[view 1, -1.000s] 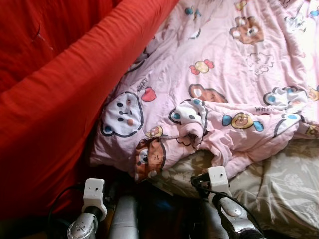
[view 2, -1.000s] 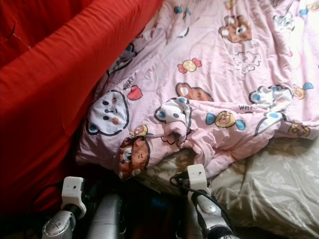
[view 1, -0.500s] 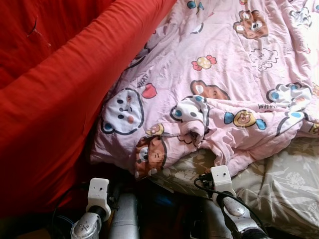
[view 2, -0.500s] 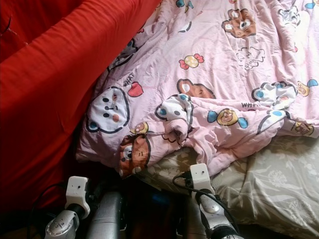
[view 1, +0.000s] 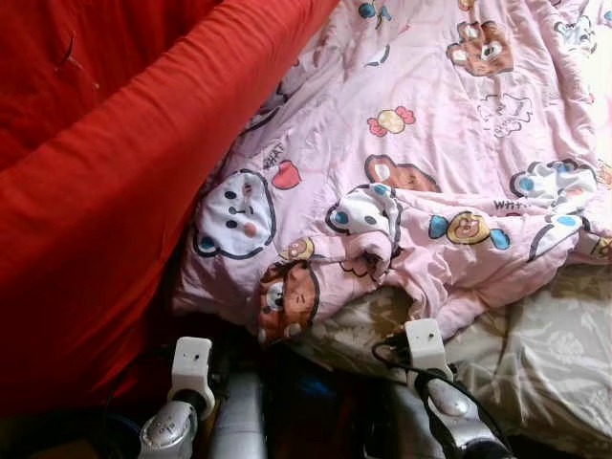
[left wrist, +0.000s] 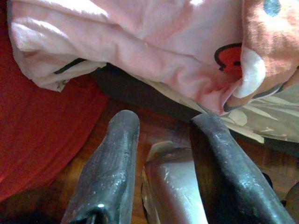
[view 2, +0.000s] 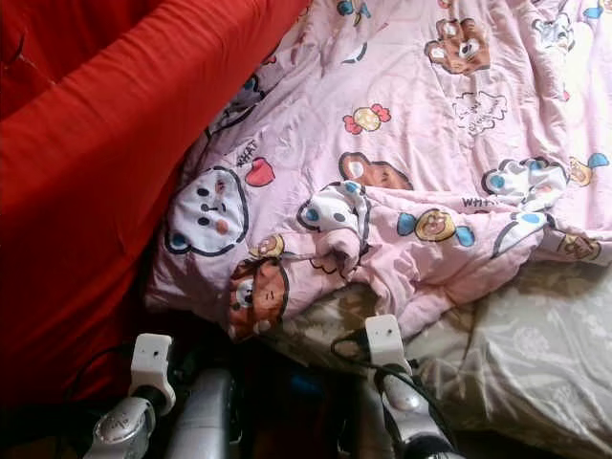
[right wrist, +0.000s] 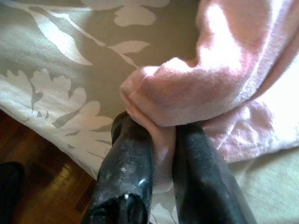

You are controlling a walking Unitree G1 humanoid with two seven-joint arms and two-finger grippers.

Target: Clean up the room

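Right pincer [right wrist: 161, 154] is clenched on a fold of the pink blanket [view 1: 430, 124] at lower centre; left pincer [left wrist: 163, 140], released, hangs beside the red cover [view 1: 105, 210].

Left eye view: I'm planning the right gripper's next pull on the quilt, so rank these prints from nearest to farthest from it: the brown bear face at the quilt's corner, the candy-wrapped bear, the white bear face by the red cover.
1. Candy-wrapped bear, just above the right gripper, which pinches the pink quilt hem.
2. Brown bear face, at the corner, toward the robot's left.
3. White bear face, farthest left, beside the red cover.
The first two are fairly close.
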